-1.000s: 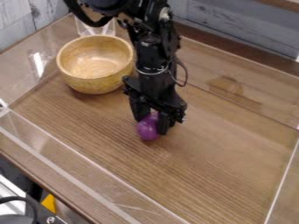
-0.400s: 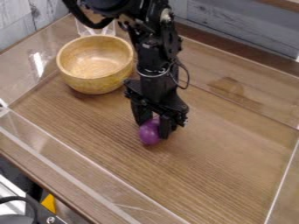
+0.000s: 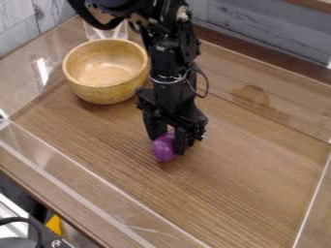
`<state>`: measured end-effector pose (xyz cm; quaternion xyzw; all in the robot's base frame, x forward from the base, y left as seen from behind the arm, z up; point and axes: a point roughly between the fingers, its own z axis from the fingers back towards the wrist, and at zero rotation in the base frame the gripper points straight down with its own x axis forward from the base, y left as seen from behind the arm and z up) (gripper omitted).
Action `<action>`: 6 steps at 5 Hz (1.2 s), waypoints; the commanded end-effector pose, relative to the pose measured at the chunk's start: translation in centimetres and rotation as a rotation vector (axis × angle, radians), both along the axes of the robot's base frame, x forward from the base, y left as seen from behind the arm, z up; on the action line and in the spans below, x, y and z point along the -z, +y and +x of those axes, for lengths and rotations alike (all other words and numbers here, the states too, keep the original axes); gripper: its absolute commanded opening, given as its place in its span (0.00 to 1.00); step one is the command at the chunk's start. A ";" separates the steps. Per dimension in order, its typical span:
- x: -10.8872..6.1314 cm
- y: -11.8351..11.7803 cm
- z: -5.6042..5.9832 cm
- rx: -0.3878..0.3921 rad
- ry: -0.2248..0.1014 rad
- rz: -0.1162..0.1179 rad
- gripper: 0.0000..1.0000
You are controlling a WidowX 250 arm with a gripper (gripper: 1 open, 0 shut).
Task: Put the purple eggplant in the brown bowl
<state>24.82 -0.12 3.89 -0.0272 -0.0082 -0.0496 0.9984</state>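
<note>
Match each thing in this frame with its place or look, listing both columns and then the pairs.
Things:
1. eggplant
2. bowl
3. arm
4. tabletop

Places or looks:
A. black, reaching down from the top of the view
B. brown wood, beneath the bowl
C. purple, at the jaws
D. light tan and round, beyond the eggplant, toward the upper left of the view

Pairs: 1-C, 2-D, 3-A, 4-B
</note>
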 end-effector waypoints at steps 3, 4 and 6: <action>-3.2 0.9 1.4 -0.016 -0.085 -0.011 0.00; -3.7 1.2 1.4 -0.021 -0.087 -0.014 0.00; -4.5 1.9 1.5 -0.033 -0.097 -0.014 0.00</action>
